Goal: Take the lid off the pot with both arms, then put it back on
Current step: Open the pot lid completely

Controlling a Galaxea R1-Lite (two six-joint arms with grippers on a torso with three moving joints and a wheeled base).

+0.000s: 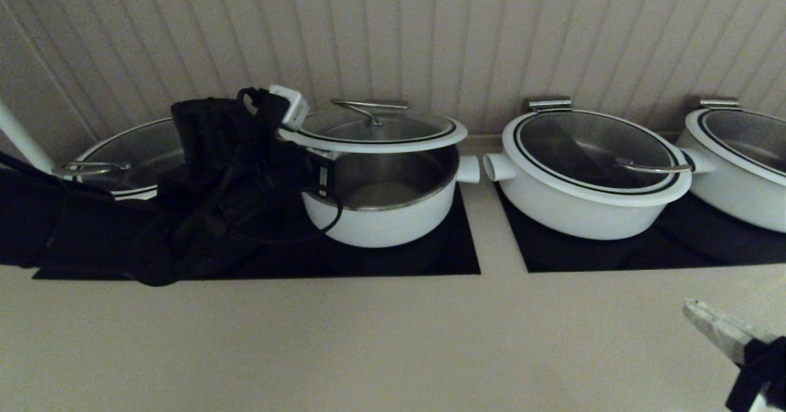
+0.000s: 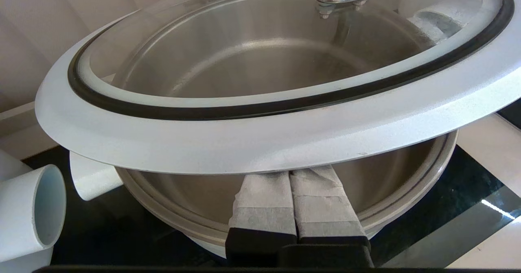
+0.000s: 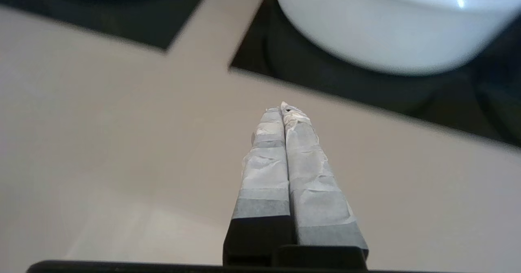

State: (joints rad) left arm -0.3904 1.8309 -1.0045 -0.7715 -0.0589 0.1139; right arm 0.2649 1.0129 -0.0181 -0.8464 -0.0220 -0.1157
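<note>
The glass lid [image 1: 374, 131] with white rim and steel hook handle hovers tilted just above the white pot [image 1: 387, 215], whose steel inside shows beneath it. My left gripper [image 2: 290, 171] is shut, its taped fingers pressed together and tucked under the lid's white rim [image 2: 260, 138] on the pot's left side, above the pot's rim [image 2: 407, 212]. In the head view the left arm [image 1: 233, 172] covers that side of the pot. My right gripper [image 1: 691, 307] is shut and empty, low over the counter at the front right, also in the right wrist view [image 3: 283, 107].
Wider lidded white pots [image 1: 123, 160] stand to the right [image 1: 589, 166], far right [image 1: 743, 154] and behind the left arm. Black cooktop panels [image 1: 399, 261] lie under them. The neighbouring pot's tube handle [image 1: 494, 167] nearly meets the pot's own. A ribbed wall runs close behind.
</note>
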